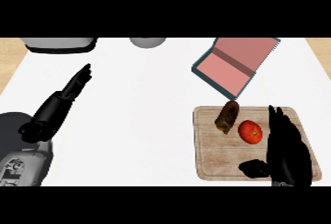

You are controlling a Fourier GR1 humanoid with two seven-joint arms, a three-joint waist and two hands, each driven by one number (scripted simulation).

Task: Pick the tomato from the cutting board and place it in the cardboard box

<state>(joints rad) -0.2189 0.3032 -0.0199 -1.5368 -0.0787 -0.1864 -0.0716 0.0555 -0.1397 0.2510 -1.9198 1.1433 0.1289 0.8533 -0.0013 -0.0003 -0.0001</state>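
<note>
The right hand (284, 144), its fingers straight and holding nothing, lies over the right part of the cutting board (213, 164), and the tomato (251, 131) sits just beside its fingers, toward the board's middle.

Cutting board (213, 166) at the counter's (142, 113) near right. On the board: tomato (251, 131) toward the far side, a dark oblong food item (227, 117) just left of it and reaching the far edge. Right hand (284, 148) over the board's right part, just right of the tomato, fingers pointing away. Cardboard box (234, 65) behind the board, tilted. Left hand (65, 96) well apart on the left. At the far edge, a rounded appliance (58, 43) left, a bowl-like vessel (147, 42) nearer the middle.
</note>
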